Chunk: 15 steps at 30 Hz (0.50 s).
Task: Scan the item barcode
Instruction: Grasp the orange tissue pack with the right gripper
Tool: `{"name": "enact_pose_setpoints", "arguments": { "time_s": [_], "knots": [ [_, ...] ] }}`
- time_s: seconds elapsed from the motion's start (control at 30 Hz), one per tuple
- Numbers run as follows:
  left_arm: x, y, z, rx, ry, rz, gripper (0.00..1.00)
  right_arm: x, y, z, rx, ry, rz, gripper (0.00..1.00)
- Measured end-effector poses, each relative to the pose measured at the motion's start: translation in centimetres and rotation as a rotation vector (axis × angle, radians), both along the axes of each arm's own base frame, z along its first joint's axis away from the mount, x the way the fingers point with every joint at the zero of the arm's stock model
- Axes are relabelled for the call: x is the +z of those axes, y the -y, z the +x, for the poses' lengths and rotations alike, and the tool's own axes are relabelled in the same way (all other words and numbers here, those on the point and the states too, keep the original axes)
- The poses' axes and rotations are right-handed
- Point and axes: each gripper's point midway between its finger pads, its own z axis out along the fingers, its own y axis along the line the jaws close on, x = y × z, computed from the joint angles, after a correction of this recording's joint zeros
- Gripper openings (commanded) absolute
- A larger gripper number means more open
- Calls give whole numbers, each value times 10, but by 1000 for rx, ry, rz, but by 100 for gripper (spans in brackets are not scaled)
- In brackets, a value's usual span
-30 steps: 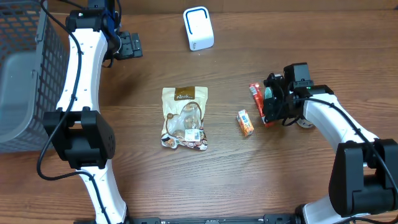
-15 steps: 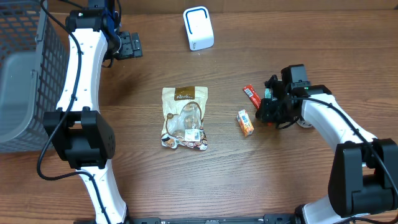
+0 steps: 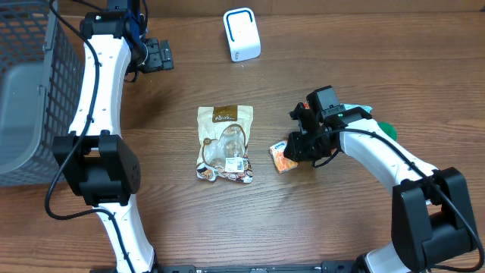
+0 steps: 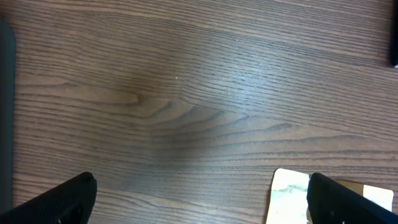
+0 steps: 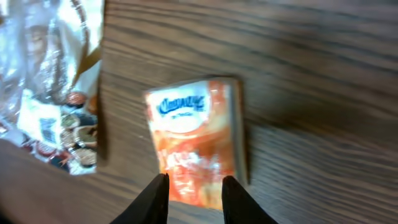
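Left of my right pincer (image 5: 194, 198) lies a snack bag (image 3: 225, 144), close by; the white scanner (image 3: 242, 34) stands far back. My left pincer (image 3: 158, 55), far left, gapes wide. My right tips stand slightly apart, gripping nothing, over the right end of the orange packet (image 5: 196, 140).

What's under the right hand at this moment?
A small orange packet with blue lettering lies flat on the brown wooden table, below the right hand. Its near edge is covered by the fingers, and its underside cannot be seen.
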Motion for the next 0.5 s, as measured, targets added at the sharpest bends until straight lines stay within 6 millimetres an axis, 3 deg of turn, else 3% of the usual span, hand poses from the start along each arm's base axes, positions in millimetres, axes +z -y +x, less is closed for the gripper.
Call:
{"name": "enact_pose_setpoints", "arguments": {
  "time_s": [0.27,0.5],
  "knots": [
    [0,0,0,0,0,0,100,-3,9,5,-11,26,-57,31],
    [0,0,0,0,0,0,100,-3,6,18,-11,86,-42,31]
  ]
}}
